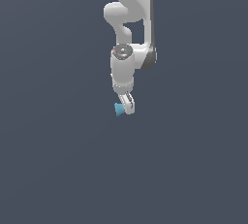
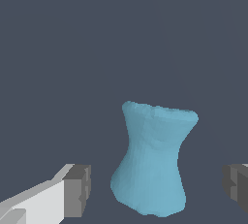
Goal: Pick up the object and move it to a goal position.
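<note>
The object (image 2: 154,162) is a light-blue, matte chunk with a narrow waist and flared ends. In the wrist view it stands between my two fingers, with a clear gap on each side to the grey pads (image 2: 77,190). My gripper (image 2: 157,189) is open around it and touches nothing. In the exterior view the white arm reaches straight down, and the object (image 1: 118,109) shows as a small teal shape just to the exterior view's left of the gripper (image 1: 127,106) tips.
A flat, plain dark grey-blue surface (image 1: 58,160) fills both views. Nothing else shows on it.
</note>
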You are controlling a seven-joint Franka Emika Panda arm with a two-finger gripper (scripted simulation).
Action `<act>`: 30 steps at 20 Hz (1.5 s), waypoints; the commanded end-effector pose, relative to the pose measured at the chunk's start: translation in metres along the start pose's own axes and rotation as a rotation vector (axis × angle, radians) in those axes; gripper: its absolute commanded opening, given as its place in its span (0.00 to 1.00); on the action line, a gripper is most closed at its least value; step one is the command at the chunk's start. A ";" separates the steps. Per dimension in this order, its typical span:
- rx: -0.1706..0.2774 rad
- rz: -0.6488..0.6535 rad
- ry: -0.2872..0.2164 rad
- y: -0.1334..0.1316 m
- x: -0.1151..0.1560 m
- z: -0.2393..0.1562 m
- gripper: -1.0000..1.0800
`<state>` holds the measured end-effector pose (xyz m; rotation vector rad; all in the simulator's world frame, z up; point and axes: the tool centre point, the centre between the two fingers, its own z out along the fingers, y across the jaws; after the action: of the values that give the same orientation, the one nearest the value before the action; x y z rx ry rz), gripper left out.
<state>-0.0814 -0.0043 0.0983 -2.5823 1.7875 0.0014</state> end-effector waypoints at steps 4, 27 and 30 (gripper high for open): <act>0.000 0.093 0.001 0.006 -0.004 0.005 0.96; -0.001 0.149 0.002 0.011 -0.006 0.048 0.96; 0.000 0.149 0.001 0.011 -0.006 0.055 0.96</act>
<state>-0.0944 -0.0023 0.0469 -2.4436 1.9762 0.0013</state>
